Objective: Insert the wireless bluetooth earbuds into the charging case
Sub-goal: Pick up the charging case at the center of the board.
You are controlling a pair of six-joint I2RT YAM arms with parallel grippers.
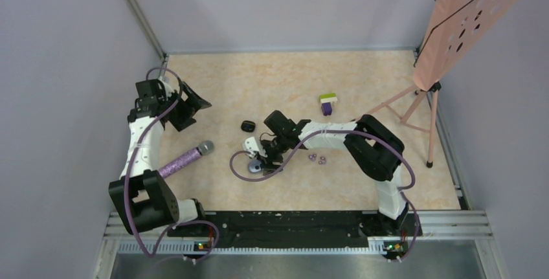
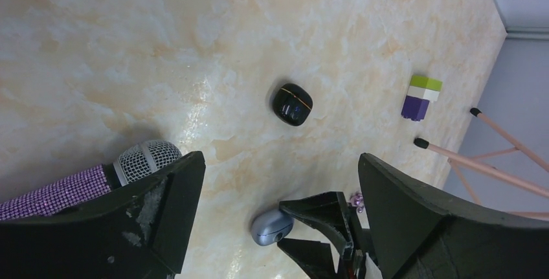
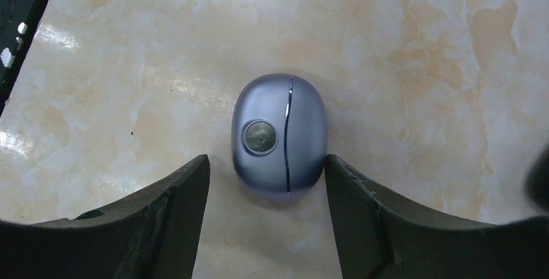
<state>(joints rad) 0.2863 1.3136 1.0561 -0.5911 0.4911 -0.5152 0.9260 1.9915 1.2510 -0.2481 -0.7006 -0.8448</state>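
a: where's the charging case (image 3: 280, 136)?
b: on the table (image 1: 272, 85), lid shut, lying between the fingers (image 3: 162, 227) of the right gripper (image 3: 264, 162). those fingers are spread, 1 on each side of it and close to the shell
a: and the earbuds?
b: 2 purple earbuds (image 1: 316, 158) lie side by side on the table, just right of that gripper in the top view and apart from the case. a black rounded pod (image 2: 292, 104) sits farther back, alone; it might be a bud or another case, i can't tell
a: the other arm?
b: the left gripper (image 2: 278, 156) hangs over the left part of the table, fingers spread wide with nothing between them. a microphone (image 1: 188, 158) lies near it, toward the bases, and a green-and-purple block (image 1: 328, 103) stands well off at the back
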